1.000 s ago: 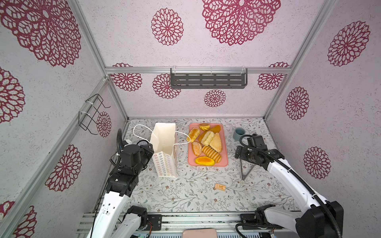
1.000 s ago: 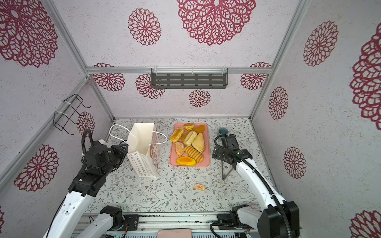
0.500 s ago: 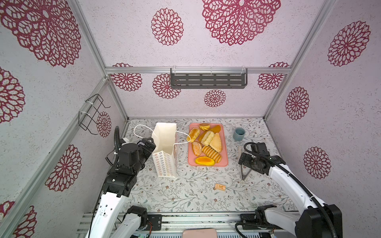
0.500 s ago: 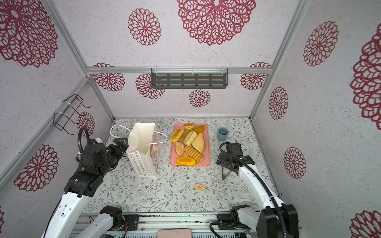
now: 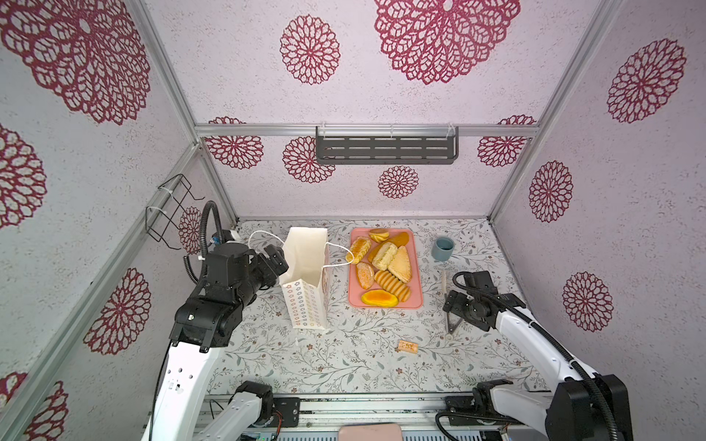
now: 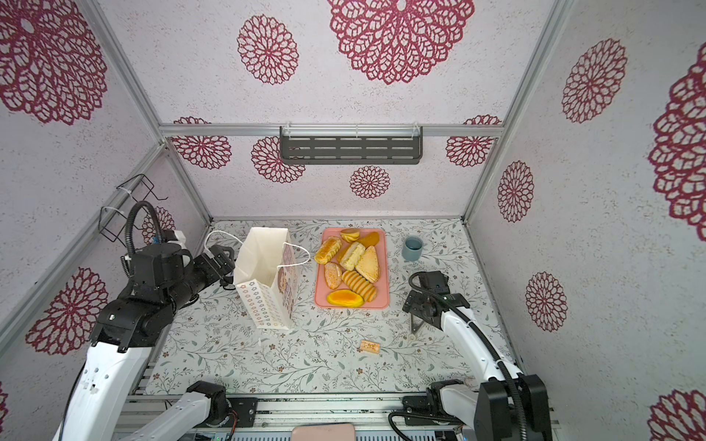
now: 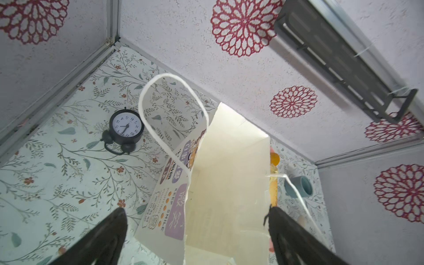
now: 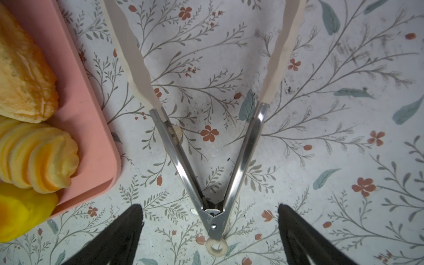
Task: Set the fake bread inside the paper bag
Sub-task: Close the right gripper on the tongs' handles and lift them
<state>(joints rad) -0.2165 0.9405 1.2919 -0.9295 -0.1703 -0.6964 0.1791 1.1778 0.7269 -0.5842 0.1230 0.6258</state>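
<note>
The left gripper (image 7: 196, 213) has its two black fingers spread wide, and the open mouth of the paper bag (image 7: 229, 183) lies between them without being pinched. In both top views the left gripper (image 5: 282, 263) sits just beside the bag's upper left edge. The bag (image 5: 305, 267) stands upright with one white cord handle (image 7: 146, 91) looping up on the gripper's side. A black alarm clock (image 7: 125, 126) stands past that handle, near a corner of the walls. The right gripper (image 8: 210, 206) is also spread wide and holds nothing. Its fingers straddle the hinge end of metal tongs (image 8: 211, 220), which lie flat and splayed in a V on the floral table (image 5: 344, 366). In a top view the right gripper (image 5: 452, 305) hovers over the tongs (image 5: 444, 280), to the right of the pink tray (image 5: 416, 301). The fake bread (image 5: 384, 267), eight golden and orange pastries, is packed close together on the tray, just right of the bag. The bag's other handle droops toward the braided piece. A blue-grey cup (image 5: 442, 248) stands behind the tongs, near the tray's far right corner. A small tan block (image 5: 408, 346) lies alone toward the front, with open tabletop around it. The walls close in on three sides. A wire rack (image 5: 172, 210) hangs on the left wall above the left arm, and a grey shelf (image 5: 386, 149) hangs high on the back wall.
</note>
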